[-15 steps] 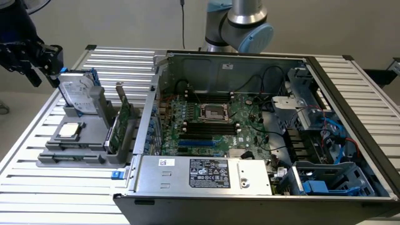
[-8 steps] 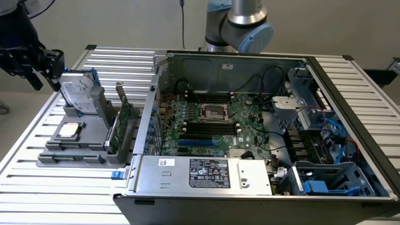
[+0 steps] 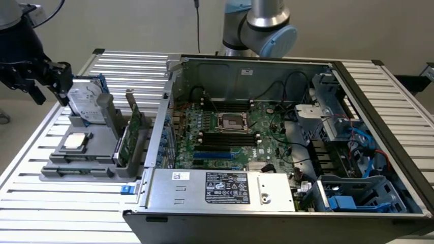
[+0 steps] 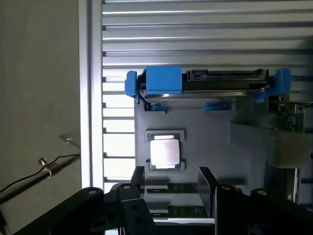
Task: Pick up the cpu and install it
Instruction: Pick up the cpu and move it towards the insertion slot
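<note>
No words or numbers clear enough to read. Black label (image 3: 228, 187) on silver power box (image 3: 169, 198): white print too tiny. White sticker (image 3: 180, 176) near box corner: too tiny too.

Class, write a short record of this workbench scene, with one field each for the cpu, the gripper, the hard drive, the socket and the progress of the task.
cpu: lies flat in its recess on the grey holder, outside the case, not held
gripper: fingers open, nothing between them, above the holder near the cpu
hard drive: stands on edge in its blue bracket on the same holder
socket: on the motherboard in the open computer case
progress: cpu not yet picked up
</note>
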Controlling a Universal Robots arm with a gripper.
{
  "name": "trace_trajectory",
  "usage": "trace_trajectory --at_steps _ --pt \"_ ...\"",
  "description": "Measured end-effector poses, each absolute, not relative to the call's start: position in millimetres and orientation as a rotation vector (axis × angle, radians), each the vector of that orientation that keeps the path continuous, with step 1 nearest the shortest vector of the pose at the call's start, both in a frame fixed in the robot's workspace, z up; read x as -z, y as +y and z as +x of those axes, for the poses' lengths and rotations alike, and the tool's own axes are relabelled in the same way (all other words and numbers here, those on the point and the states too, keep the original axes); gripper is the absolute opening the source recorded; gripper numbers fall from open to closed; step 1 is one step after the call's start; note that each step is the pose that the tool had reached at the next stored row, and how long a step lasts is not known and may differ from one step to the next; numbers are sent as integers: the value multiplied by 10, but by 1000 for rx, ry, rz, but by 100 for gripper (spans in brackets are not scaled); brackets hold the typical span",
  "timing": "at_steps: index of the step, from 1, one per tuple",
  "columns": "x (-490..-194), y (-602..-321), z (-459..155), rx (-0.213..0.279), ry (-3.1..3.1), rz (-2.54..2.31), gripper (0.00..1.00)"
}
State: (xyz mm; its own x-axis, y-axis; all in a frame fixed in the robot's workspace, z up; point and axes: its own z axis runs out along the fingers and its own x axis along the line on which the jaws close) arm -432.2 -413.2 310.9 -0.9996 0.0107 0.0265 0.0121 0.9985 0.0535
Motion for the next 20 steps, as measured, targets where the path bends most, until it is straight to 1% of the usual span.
trace_trajectory --at_steps 11,20 --pt "-2910 -4310 -4312 84 -3114 -18 56" --pt "-2745 -4351 -4189 83 -3112 -18 56"
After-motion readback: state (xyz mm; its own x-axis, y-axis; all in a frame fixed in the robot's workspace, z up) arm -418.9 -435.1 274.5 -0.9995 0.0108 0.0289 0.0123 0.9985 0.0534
